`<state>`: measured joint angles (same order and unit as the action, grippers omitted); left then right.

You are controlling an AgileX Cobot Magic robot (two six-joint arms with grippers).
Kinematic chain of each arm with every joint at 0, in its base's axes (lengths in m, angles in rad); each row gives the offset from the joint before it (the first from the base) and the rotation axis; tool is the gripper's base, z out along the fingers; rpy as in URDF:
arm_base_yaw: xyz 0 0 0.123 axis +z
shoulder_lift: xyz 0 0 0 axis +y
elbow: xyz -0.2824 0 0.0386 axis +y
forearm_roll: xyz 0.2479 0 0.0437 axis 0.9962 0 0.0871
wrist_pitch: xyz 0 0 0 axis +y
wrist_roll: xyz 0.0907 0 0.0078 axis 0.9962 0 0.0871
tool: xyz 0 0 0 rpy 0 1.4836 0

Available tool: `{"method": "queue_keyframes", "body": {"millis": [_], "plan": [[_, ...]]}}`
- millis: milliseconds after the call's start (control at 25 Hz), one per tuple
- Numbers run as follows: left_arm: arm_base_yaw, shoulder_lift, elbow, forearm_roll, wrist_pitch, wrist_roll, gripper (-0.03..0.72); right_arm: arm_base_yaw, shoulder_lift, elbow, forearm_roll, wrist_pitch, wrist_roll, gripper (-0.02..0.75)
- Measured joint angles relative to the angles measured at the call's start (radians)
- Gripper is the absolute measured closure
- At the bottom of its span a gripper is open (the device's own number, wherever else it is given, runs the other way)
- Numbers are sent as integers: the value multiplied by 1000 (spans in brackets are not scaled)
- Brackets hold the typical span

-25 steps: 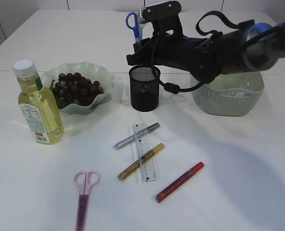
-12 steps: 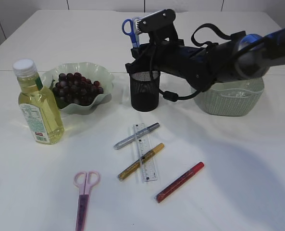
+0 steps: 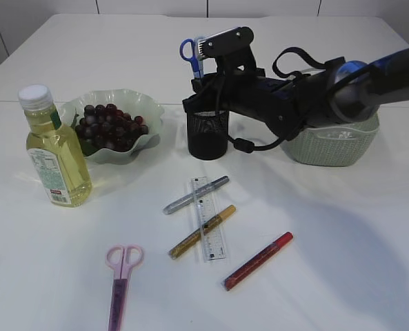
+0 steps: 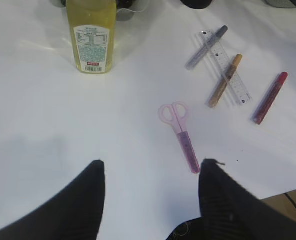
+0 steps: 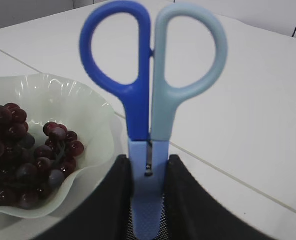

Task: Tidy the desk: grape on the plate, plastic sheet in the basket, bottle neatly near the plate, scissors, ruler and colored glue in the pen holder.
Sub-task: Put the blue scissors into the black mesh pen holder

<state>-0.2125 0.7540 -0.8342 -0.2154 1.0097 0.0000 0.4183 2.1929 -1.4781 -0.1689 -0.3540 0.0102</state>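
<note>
Right pincer point(image 5: 147, 172): pinching blue scissors point(image 5: 150, 95) by the sheath, above the holder point(image 3: 207, 132).
Scissors: I judge them stiff, light; sheath grip suits.
Left pincer point(image 4: 150, 197): spread, empty.

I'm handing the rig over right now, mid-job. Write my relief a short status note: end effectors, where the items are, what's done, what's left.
Right end effector: shut on the blue-handled scissors, held upright over the black mesh pen holder.
Left end effector: open, holding nothing, above the table.
Done: dark grapes on the wavy pale green plate; yellow oil bottle stands beside it.
Pale green woven basket is behind the right arm; contents unclear.
Left on the table: pink scissors, clear ruler, and silver, gold and red glue pens.
</note>
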Motion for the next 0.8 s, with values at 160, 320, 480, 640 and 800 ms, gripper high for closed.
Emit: {"method": "queue_keyframes", "body": {"millis": [160,320,480,640,800], "plan": [[0,0,0,0,0,0,253,0,0,0,2,0,-2,567],[0,0,0,0,0,0,253,0,0,0,3,0,-2,567],[0,0,0,0,0,0,253,0,0,0,7,-1,-2,567],[0,0,0,0,0,0,253,0,0,0,36,-1,-2,567],[0,0,0,0,0,0,253,0,0,0,44,-1,-2,566]]}}
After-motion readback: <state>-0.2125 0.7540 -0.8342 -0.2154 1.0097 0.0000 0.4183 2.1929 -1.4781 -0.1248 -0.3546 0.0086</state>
